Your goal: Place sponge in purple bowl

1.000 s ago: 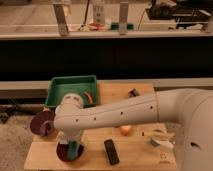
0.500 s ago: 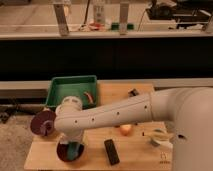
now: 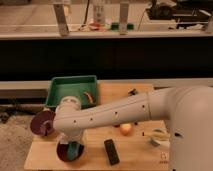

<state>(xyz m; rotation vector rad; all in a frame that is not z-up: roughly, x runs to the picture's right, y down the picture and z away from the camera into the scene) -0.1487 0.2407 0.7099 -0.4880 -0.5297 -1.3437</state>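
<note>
The teal-green sponge [image 3: 74, 148] stands on end at the front left of the wooden table, inside the dark purple bowl [image 3: 62, 152]. My gripper [image 3: 73, 145] points down right at the sponge, at the end of the white arm that reaches in from the right. The wrist hides the top of the sponge and part of the bowl. I cannot tell whether the sponge is gripped or only touched.
A purple lid with a knob sits at the left edge, behind the purple bowl. A green tray [image 3: 72, 86] stands at the back left. A black remote [image 3: 111, 151], an orange fruit [image 3: 126, 129] and a pale yellowish object [image 3: 159, 136] lie to the right.
The arm has come down a little. The gripper stays low at the sponge in the purple bowl.
</note>
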